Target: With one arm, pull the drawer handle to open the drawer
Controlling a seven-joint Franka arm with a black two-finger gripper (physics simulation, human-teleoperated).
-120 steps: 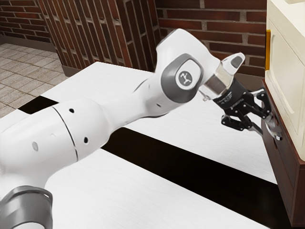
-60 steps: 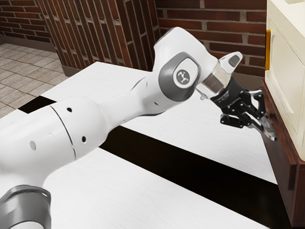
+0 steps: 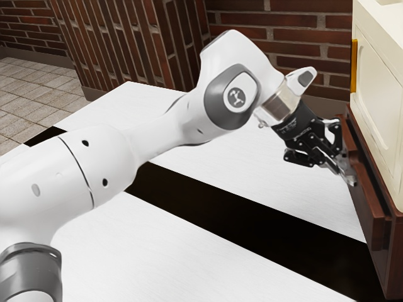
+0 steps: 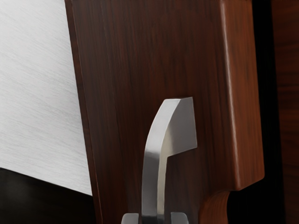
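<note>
- Exterior view: my arm (image 3: 236,97) comes in from about 9 o'clock and reaches across the table (image 3: 208,245) toward 3 o'clock.
- My gripper (image 3: 346,176) is out at 3 o'clock in that view, its hand sloping down toward 4, and it is pinching the handle (image 3: 352,181).
- The handle sits between 3 and 4 o'clock, on the front of the drawer (image 3: 367,204).
- The drawer stands partly out, with a dark gap between its front and the brown cabinet (image 3: 390,251) behind it.
- A cream box (image 3: 381,82) rests above the drawer at 2 o'clock, with a yellow strip (image 3: 354,66) along its far left edge.
- The table is white, and a black band (image 3: 252,211) crosses it from 9 o'clock down to 4.
- A brick wall (image 3: 283,38) runs behind the table from 10 to 1 o'clock, and floor tiles (image 3: 31,85) lie off at 10 o'clock.
- Wrist view: I have the handle close up, a curved metal bar with one squared end meeting the drawer's wood.
- Two metal fingertips (image 4: 130,218) of my gripper (image 4: 154,218) straddle that bar, one on each side, well along from the squared end.
- Past the drawer front's rounded edge I see the dark gap again, then the cabinet's reddish wood; off the front's opposite edge lie the white table and its black band.
</note>
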